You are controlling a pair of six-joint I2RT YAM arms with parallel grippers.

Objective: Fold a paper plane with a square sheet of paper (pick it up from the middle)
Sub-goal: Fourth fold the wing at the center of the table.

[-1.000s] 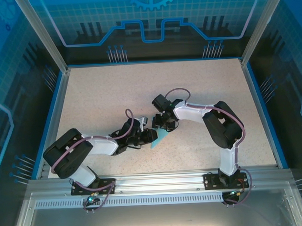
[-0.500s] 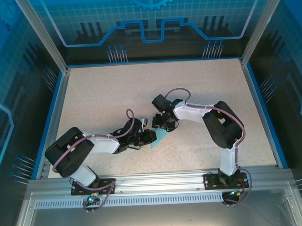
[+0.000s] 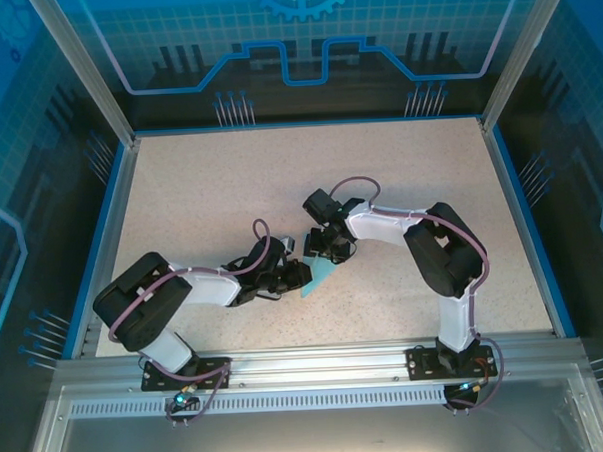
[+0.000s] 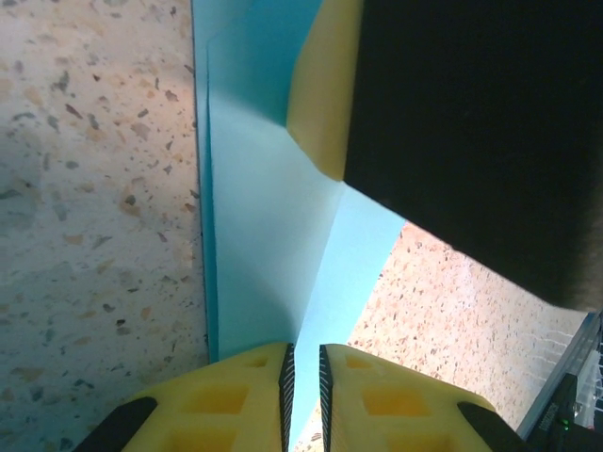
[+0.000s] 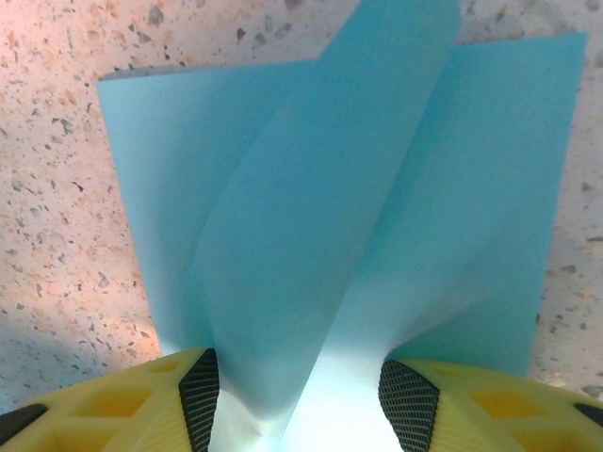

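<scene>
The square sheet of paper [image 3: 320, 276] is light blue and lies mid-table between both grippers, bent up into a ridge. In the left wrist view the paper [image 4: 264, 245] rises as a creased fold, and its ridge runs into the narrow slit of my left gripper [image 4: 303, 377], which is still closing on it. My right gripper [image 5: 301, 400] stands open over the sheet [image 5: 311, 207], its pads wide apart on either side of a raised fold. One yellow right finger [image 4: 325, 85] rests on the paper opposite my left gripper [image 3: 300, 274].
The speckled beige table [image 3: 210, 190] has a blue rim and aluminium frame posts. Both arms meet near the middle, with the right gripper [image 3: 329, 251] just behind the left one. Bare tabletop stretches at the back and on both sides.
My left gripper's jaws have narrowed onto the paper ridge and the left arm has edged slightly toward the right. The right arm has held still.
</scene>
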